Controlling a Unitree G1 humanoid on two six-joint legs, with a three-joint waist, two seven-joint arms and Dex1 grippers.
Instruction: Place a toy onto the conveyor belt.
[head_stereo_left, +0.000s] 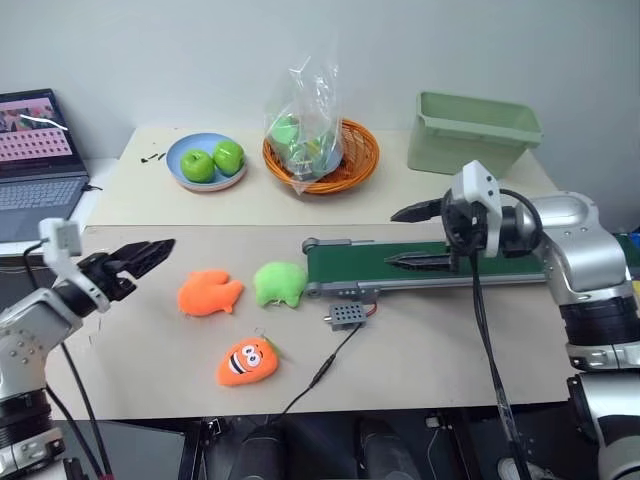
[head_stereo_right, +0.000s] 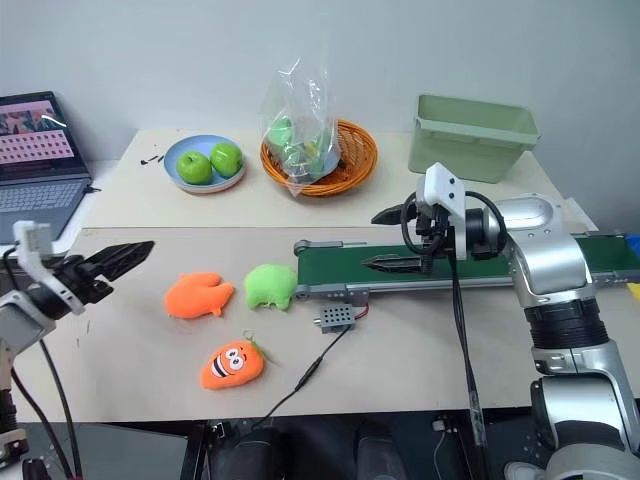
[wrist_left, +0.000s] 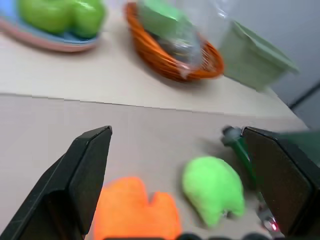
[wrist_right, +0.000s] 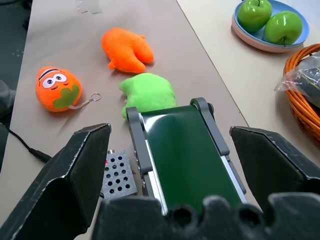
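The toy (head_stereo_left: 210, 292), a plain bright-orange plush, lies on the tan table left of the conveyor belt (head_stereo_left: 350, 262); it also appears as the toy (wrist_right: 127, 48). My left gripper (head_stereo_left: 160, 250) hovers open and empty just left of the toy, pointing toward it, and its fingers frame the toy (wrist_left: 132, 210) in the left wrist view. My right gripper (head_stereo_left: 392, 237) hangs open and empty over the belt's left part, pointing left along the dark-green belt (wrist_right: 185, 155).
A light-green plush (head_stereo_left: 279, 283) lies between the toy and the belt's end. A carrot plush (head_stereo_left: 246, 362) sits nearer the front edge. The grey control box (head_stereo_left: 347, 315) trails a wire. Behind stand an apple plate (head_stereo_left: 205, 162), an orange basket (head_stereo_left: 320, 150), a green bin (head_stereo_left: 472, 130) and a laptop (head_stereo_left: 38, 160).
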